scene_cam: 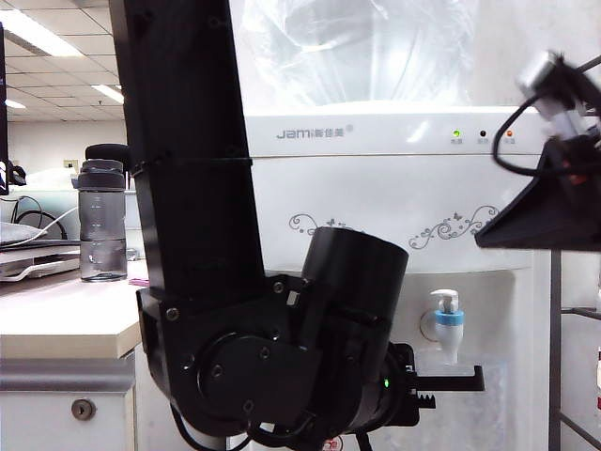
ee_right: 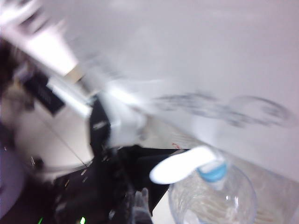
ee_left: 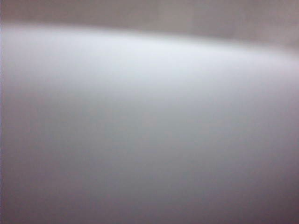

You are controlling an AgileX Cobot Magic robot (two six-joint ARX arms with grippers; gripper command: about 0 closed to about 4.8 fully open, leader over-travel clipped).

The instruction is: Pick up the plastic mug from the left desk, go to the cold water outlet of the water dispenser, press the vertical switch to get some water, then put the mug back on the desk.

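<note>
The white water dispenser (scene_cam: pixel 376 188) fills the exterior view behind my big black left arm (scene_cam: pixel 216 282). Its cold water outlet (scene_cam: pixel 449 324), a white tap with a blue collar, carries the vertical switch (scene_cam: pixel 445 300) on top. A black finger (scene_cam: pixel 451 381) of my left gripper reaches under that tap. The right wrist view is blurred. It shows the clear plastic mug (ee_right: pixel 212 200) right below the blue collar (ee_right: pixel 213 171), with the left gripper's black jaws at its rim. My right gripper (scene_cam: pixel 484 240) hangs above and right of the tap. One black fingertip (ee_right: pixel 140 207) shows.
The left desk (scene_cam: pixel 56 319) with its keyhole drawer (scene_cam: pixel 83 409) stands at the left, with a dark grey lidded bottle (scene_cam: pixel 101 221) on it. The left wrist view shows only a blurred white surface (ee_left: pixel 149 116) very close. A metal rack edge (scene_cam: pixel 577 376) is at the right.
</note>
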